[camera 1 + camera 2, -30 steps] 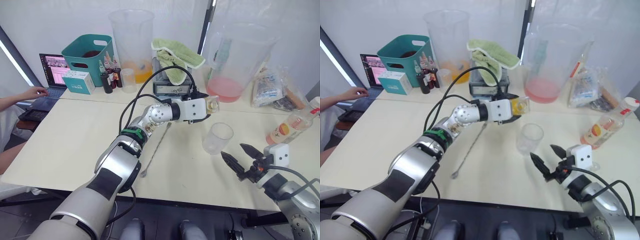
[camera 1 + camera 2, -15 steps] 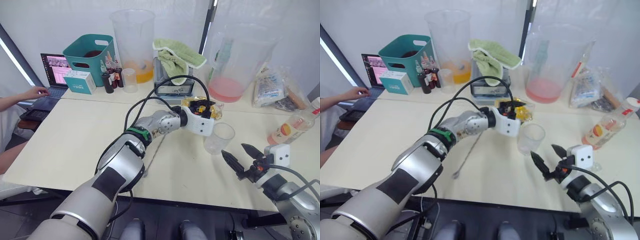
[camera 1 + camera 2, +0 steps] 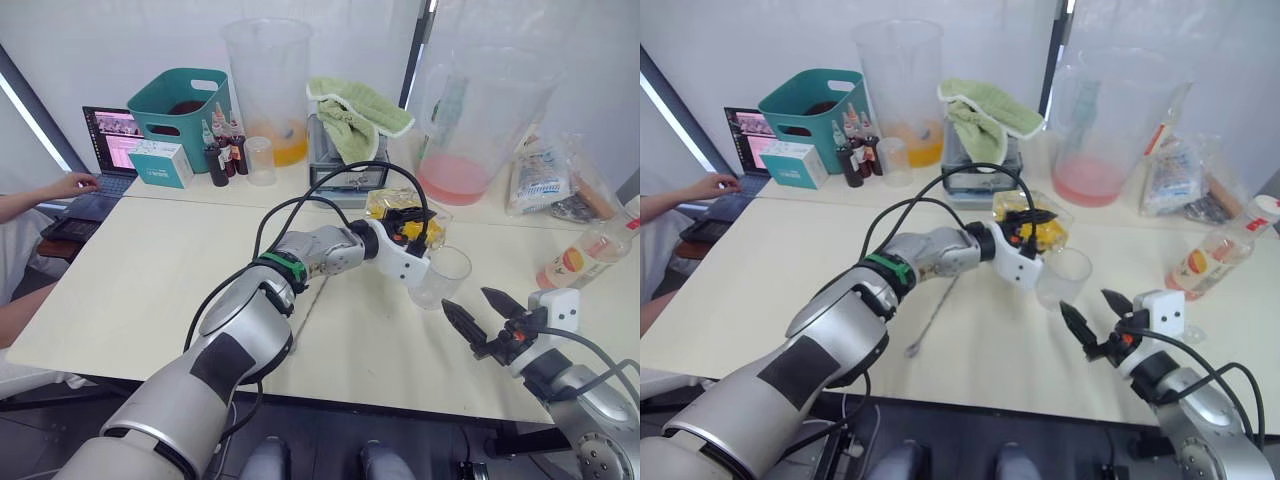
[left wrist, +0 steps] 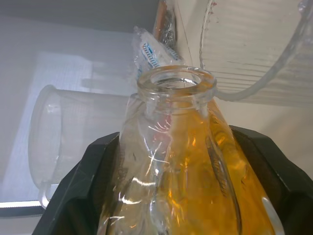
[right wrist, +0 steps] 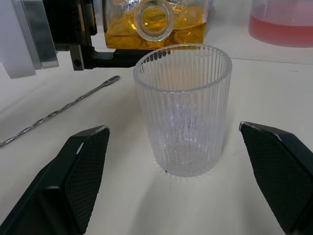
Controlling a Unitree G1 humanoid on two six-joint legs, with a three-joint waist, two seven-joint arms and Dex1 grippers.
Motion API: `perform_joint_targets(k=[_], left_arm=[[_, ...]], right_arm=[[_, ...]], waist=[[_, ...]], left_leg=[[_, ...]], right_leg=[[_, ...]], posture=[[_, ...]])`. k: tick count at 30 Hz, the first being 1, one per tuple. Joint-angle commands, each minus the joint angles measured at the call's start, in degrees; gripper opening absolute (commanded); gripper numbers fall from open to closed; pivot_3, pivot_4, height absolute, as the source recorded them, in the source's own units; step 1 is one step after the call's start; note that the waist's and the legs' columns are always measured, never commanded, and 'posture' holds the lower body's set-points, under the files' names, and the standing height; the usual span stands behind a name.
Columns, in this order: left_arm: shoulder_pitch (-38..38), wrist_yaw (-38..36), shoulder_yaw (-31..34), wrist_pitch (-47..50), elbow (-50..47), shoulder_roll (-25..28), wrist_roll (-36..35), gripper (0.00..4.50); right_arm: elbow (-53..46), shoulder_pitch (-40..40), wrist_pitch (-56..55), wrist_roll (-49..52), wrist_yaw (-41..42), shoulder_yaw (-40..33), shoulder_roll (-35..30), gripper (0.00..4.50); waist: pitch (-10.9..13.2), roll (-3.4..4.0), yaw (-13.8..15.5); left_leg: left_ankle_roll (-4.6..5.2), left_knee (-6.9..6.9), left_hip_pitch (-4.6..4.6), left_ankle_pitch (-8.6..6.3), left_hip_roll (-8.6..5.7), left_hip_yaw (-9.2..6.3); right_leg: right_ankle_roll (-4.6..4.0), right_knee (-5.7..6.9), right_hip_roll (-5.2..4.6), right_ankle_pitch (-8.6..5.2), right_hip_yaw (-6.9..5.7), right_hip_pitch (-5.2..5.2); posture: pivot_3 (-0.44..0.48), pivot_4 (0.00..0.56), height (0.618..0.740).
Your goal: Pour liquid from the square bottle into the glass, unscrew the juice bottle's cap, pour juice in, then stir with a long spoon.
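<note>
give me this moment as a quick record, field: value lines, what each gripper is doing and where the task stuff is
left gripper: shut on the square bottle, tilted with its open mouth toward the glass
square bottle contents: amber liquid, none seen leaving the mouth
glass: upright on the table, looks empty
right gripper: jaws open, apart from the glass, one either side in the right wrist view
long spoon: flat on the table, beside the glass
juice bottle: at the table's right edge, cap on

amber liquid in the clear square bottle (image 5: 155, 22); clear ribbed glass (image 5: 182, 108).
</note>
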Motion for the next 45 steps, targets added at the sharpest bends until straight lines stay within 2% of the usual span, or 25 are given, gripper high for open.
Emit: perform_joint_targets(k=[1, 30, 45], left_arm=[[-4.7, 4.4, 0.4, 0.3, -2.3, -0.6, -0.2, 2.84], [-7.8, 14.3, -7.0, 7.0, -0.8, -2.7, 8.0, 2.84], [-8.0, 14.3, -7.4, 7.9, -0.4, -2.9, 7.9, 2.84]], right_arm=[[-2.0, -0.1, -0.1, 1.1, -0.2, -1.1, -0.2, 4.5], [-4.8, 2.3, 0.1, 4.3, -2.7, -1.7, 0.1, 4.5], [-4.9, 2.2, 0.0, 4.8, -3.1, -1.1, 0.0, 4.5]], waist=[[0.0, 0.0, 0.0], [0.0, 0.0, 0.0], [0.0, 0.0, 0.0]], left_leg=[[0.0, 0.0, 0.0, 0.0, -0.01, 0.0], [0.01, 0.0, 0.01, 0.01, -0.04, -0.01], [0.01, 0.01, 0.01, 0.01, -0.05, -0.01]], right_leg=[[0.0, 0.0, -0.01, 0.0, 0.0, 0.0], [0.02, 0.04, -0.03, -0.01, 0.0, 0.0], [0.02, 0.06, -0.04, -0.01, 0.01, 0.0]], posture=[[0.0, 0.15, 0.74], [0.0, 0.15, 0.74], [0.0, 0.15, 0.74]])
